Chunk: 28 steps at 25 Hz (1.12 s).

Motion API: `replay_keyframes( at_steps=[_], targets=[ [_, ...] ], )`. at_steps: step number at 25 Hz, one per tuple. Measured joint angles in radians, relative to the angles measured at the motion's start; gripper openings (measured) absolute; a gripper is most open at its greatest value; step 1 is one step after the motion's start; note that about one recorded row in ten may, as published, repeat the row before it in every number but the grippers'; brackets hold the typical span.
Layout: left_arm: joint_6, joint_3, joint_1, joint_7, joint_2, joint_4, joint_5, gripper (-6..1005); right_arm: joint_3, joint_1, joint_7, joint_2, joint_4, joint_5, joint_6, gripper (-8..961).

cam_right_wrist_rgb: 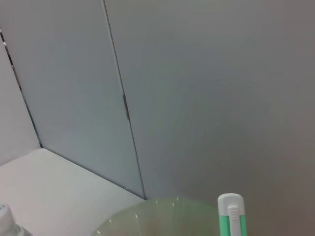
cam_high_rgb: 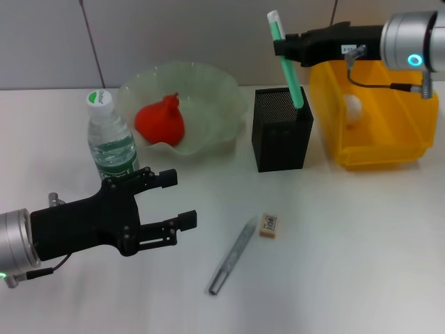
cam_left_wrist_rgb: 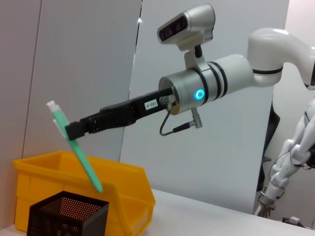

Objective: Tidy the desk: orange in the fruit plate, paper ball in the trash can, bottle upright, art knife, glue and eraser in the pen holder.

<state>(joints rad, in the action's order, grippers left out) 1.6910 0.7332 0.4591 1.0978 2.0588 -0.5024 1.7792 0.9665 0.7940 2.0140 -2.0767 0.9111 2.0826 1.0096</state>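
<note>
Desk: the white desk top (cam_high_rgb: 361,264) is partly tidied; several things are in place, three small ones are not.
Left gripper: the black left gripper (cam_high_rgb: 167,202) hovers low over the near left part of the desk, its fingers spread apart and holding nothing.
Bottle: the clear plastic water bottle with white cap and green label (cam_high_rgb: 110,139) stands upright just behind the left gripper, so this step looks done.
Orange: the red-orange fruit (cam_high_rgb: 160,120) lies inside the pale green wavy-edged fruit plate (cam_high_rgb: 222,90), so this step also looks done.
Art knife: the slim grey art knife (cam_high_rgb: 233,256) lies flat on the desk, in front of the holder and apart from it; it is not yet put away.
Eraser: the small beige eraser (cam_high_rgb: 269,225) lies just beside the tip of the knife, also not yet put away.
Pen holder: the black mesh square pen holder (cam_high_rgb: 280,129) stands between the plate and the bin.
Glue: the green stick of glue with white cap (cam_high_rgb: 287,62) is tilted, its lower end still above the holder.
Right gripper: the black right gripper (cam_high_rgb: 281,46) is clamped on the upper part of the glue; I judge that lowering it into the holder is the next need.
Paper ball: a white ball (cam_high_rgb: 353,106) lies in the yellow plastic bin (cam_high_rgb: 389,149), which serves as trash can; done.
</note>
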Motion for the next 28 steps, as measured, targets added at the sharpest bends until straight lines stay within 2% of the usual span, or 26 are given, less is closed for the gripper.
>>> replay_keyframes(
  at_steps=[15,28],
  targets=[
    [-0.001,0.000,0.001,-0.006,0.004,0.005,-0.008,818,0.133,0.013,-0.035,-0.001,-0.071,-0.002,-0.147,277],
    [-0.004,-0.002,0.000,-0.007,0.006,0.008,-0.012,818,0.177,0.008,-0.035,-0.003,-0.083,0.004,-0.159,319]
  ],
)
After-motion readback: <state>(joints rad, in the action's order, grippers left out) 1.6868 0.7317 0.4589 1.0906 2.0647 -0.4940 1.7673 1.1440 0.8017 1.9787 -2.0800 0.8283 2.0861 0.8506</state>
